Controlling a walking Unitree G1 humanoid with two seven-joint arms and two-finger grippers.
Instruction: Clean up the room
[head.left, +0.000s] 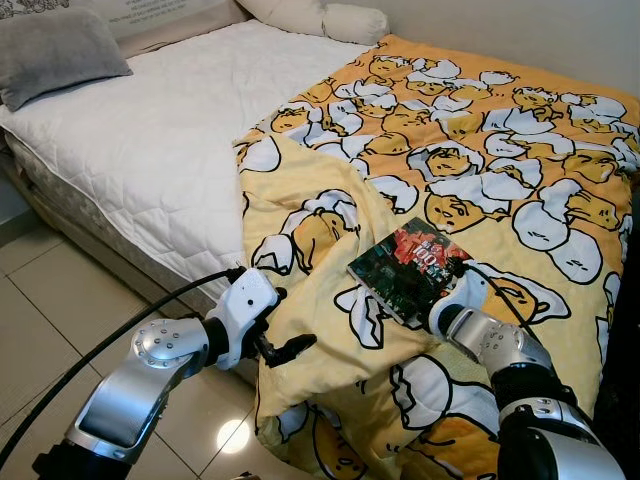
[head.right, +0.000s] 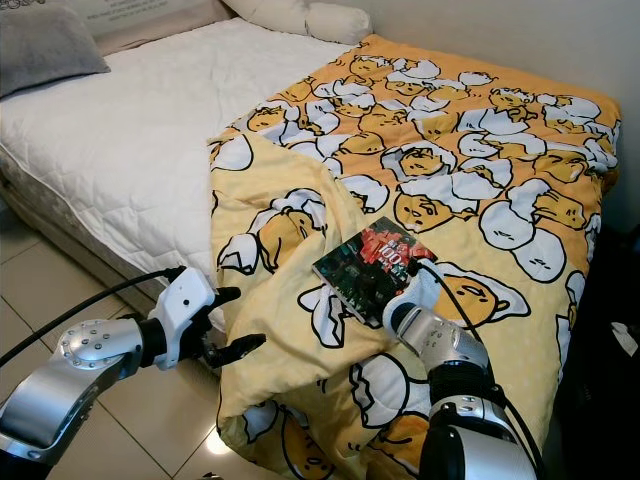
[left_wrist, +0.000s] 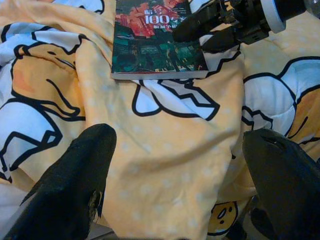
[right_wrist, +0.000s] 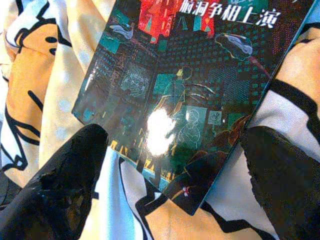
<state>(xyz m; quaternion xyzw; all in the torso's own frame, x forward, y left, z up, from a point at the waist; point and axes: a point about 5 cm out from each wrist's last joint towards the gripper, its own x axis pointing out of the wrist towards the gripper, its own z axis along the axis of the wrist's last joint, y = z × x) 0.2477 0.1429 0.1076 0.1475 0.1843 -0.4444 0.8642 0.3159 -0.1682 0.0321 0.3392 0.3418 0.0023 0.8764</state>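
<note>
Nearest the camera, the two silver arms reach toward the near edge of the bed (head.left: 150, 170). The left tool (head.left: 283, 322) hangs just off that edge, beside the fold of quilt (head.left: 330, 250) that spills over the side toward the tiled floor (head.left: 40, 300). Its two black fingers (left_wrist: 75, 185) are spread wide, with yellow fabric between them and nothing pinched. A black cable (head.left: 120, 325) loops from its wrist back along the arm.

The right tool (left_wrist: 210, 27) lies low over the quilt at the near end of the book (head.left: 408, 268). Its fingers (right_wrist: 55, 190) are spread, one to each side of the book's near corner (from the wrist the corner sits between them, and whether either finger touches the cover cannot be told). They are not pressed on the book.

The book lies flat on the quilt, near the bed's near edge and roughly midway along the quilted part. Its cover is dark, with green and red artwork and white lettering, and a glare spot shows on it in the right wrist view.

The quilt is yellow and orange with white cartoon figures outlined in black. It is rumpled, and covers the right part of the bed out to the far edge by the wall (head.left: 520, 30). To the left the white mattress pad lies bare. At the far left corner sits a grey pillow (head.left: 55, 50), and a white pillow (head.left: 320, 18) lies along the far edge.
</note>
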